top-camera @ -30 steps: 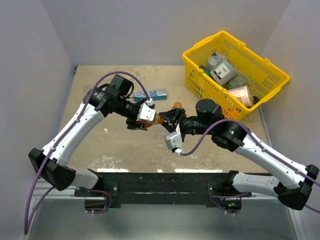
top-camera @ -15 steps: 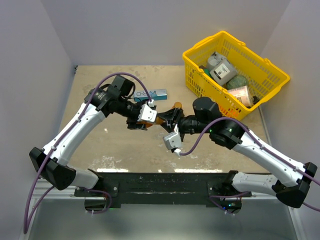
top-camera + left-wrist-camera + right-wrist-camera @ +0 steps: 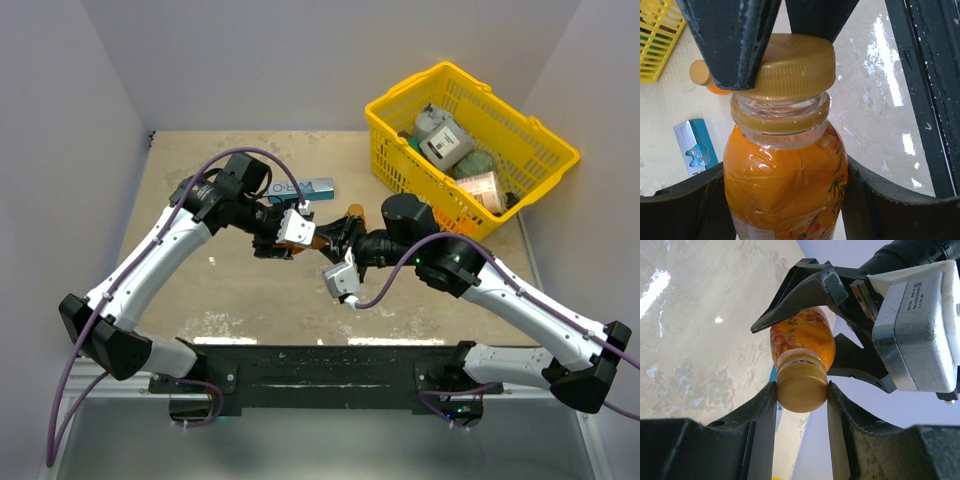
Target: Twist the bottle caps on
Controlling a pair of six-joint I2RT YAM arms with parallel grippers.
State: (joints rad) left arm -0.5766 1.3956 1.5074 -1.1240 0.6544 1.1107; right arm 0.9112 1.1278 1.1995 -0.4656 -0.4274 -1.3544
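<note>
Now both arms elbow outward, wrists meeting above counter (image 3: 250,290); left fingers (image 3: 685,210) grip bottle (image 3: 785,185) body, right fingers (image 3: 760,410) pinch its cap (image 3: 801,390).

Seen from above, cannot make out the cap (image 3: 790,67) on the held bottle (image 3: 318,238): too small, and wedged between left gripper (image 3: 303,236) and right gripper (image 3: 336,238). Cannot tell from there how either pair of jaws stands. Tucked partly behind the right arm (image 3: 440,262): the second bottle (image 3: 352,211). Too small to name: the contents of the yellow basket (image 3: 395,172). In the left wrist view, cut off by the lower edge: the held bottle's base. Cropped at the top-left corner: the basket. Half hidden behind a right-gripper finger: the second bottle's body.
</note>
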